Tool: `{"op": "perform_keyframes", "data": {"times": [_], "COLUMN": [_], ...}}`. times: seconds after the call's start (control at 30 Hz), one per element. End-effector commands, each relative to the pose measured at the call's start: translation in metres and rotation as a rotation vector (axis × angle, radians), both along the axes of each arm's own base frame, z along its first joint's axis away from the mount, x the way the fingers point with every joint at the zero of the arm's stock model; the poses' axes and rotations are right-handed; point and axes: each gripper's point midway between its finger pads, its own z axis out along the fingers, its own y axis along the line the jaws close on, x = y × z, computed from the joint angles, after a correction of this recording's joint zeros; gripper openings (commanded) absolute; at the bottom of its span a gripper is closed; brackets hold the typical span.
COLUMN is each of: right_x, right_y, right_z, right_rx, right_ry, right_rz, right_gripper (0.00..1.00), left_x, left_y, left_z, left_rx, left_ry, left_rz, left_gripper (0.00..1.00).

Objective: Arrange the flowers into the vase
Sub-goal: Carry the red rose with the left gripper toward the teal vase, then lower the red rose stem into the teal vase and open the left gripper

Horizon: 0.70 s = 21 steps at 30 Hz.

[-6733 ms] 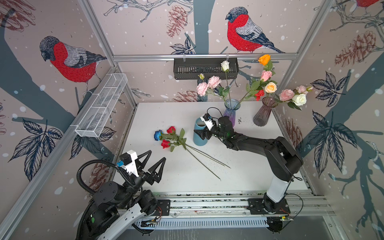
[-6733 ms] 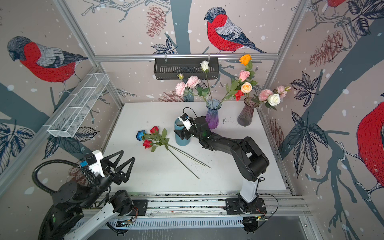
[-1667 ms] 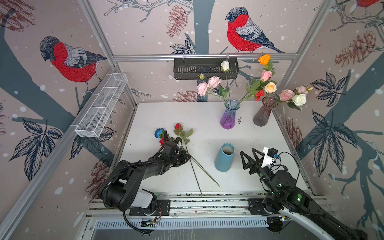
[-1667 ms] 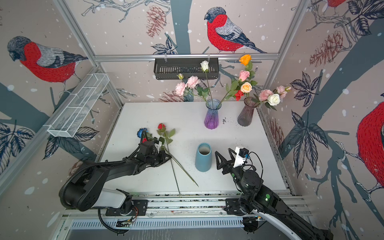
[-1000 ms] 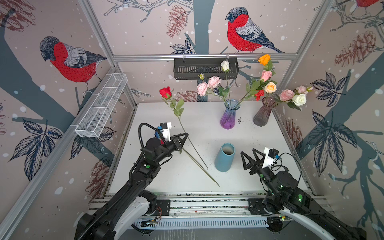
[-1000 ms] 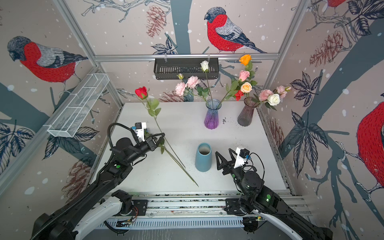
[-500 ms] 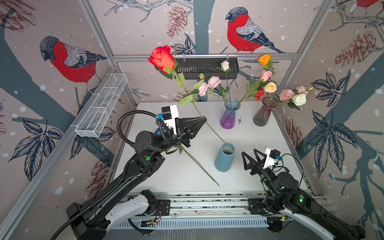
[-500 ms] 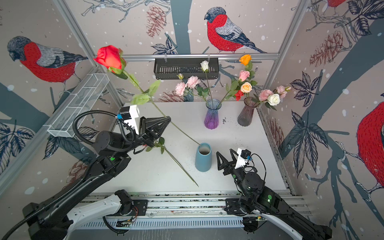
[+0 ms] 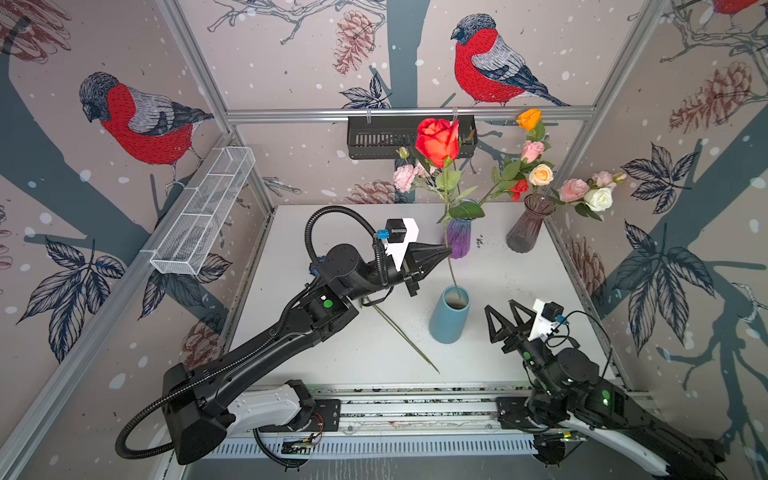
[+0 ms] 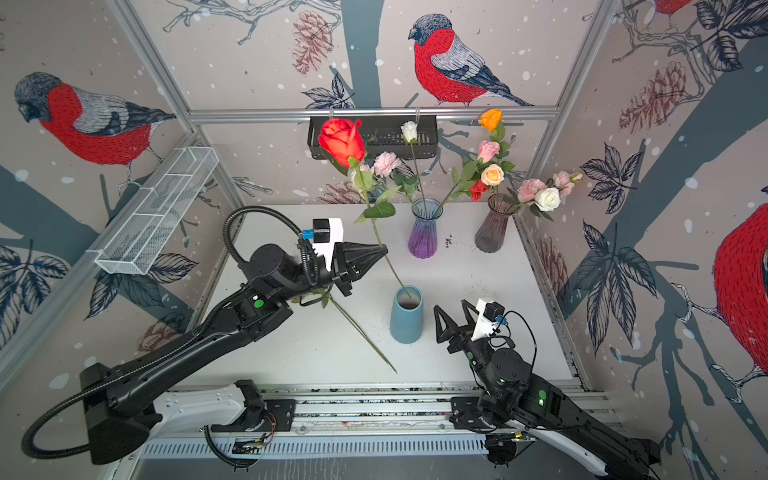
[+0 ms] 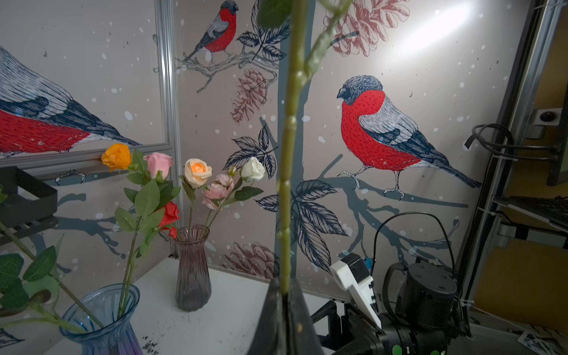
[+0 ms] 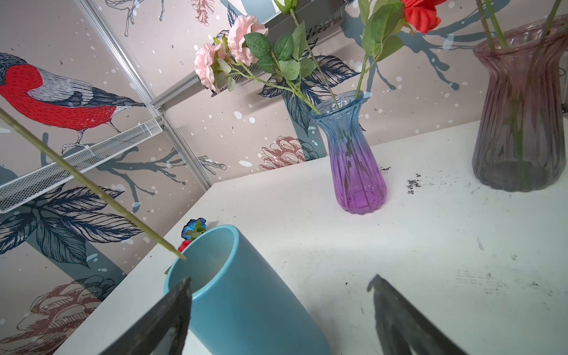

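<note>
Red rose (image 9: 436, 141), swung upright over the last second, hangs pinched in the closed jaws of the left gripper (image 9: 447, 249) with its stem tip at the mouth of the blue vase (image 9: 446, 332), so it likely needs lowering and release, while the right gripper (image 9: 500, 306) waits open-jawed beside that vase.

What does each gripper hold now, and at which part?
The left gripper is shut on the red rose, pinching its stem below the leaves; the right gripper is open and holds nothing.

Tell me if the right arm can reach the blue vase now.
Probably yes: the right gripper, fingers open, stands beside the blue vase with bare table between; the left gripper's rose stem only reaches its mouth.
</note>
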Motion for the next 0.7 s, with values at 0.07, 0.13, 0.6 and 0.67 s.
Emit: {"op": "perform_keyframes", "data": {"times": [0.07,0.13,0.6,0.67], "right_x": [0.001,0.000,-0.004,-0.005], "right_y": [-0.005,-0.005,-0.004,-0.004], "right_z": [0.002,0.002,0.002,0.002], "right_rx": [0.020,0.019,0.012,0.008], "right_ry": [0.000,0.001,0.009,0.010], "right_rz": [-0.030,-0.031,-0.017,-0.016], "right_gripper": [0.92,0.91,0.92,0.92], "left_x": [0.005,0.006,0.021,0.021], "left_y": [-0.009,-0.012,-0.020,-0.017], "left_z": [-0.027,-0.036,-0.065,-0.065], "left_rx": [0.062,0.078,0.151,0.152], "left_ry": [0.008,0.021,0.094,0.095], "left_rz": [0.031,0.030,0.073,0.084], "left_gripper": [0.00,0.00,0.52,0.54]}}
